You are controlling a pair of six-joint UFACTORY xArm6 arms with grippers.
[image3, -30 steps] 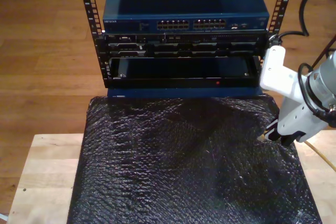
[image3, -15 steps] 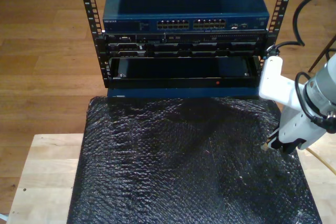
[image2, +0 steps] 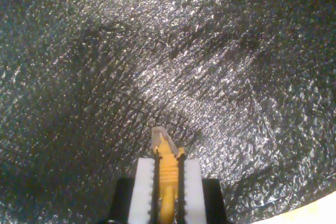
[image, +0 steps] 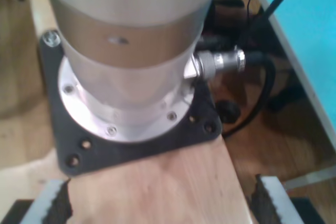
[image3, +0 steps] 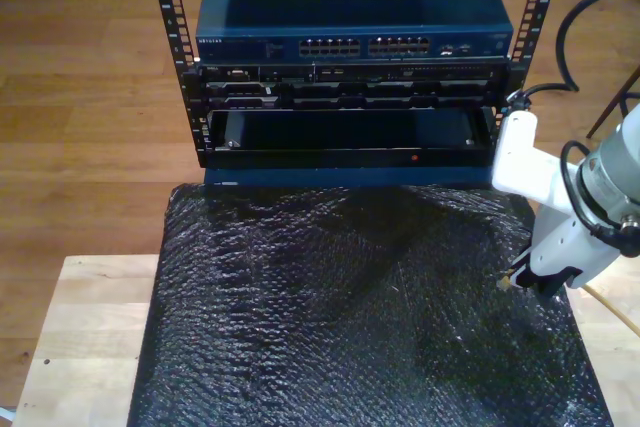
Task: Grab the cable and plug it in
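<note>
My second gripper (image2: 168, 174) is clamped on the cable (image2: 168, 169), white pads (image2: 144, 184) pinching the yellow-orange jacket just behind its clear plug, which pokes out above the black bubble-wrap mat (image2: 157, 51). In the exterior view that gripper (image3: 525, 277) hangs at four o'clock over the mat's edge, the cable trailing off behind. My first gripper (image: 157, 203) stands apart, holding nothing, facing a metal arm base (image: 131, 51).

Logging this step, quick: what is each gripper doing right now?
My first gripper: open, holding nothing.
My second gripper: shut on the cable.
</note>
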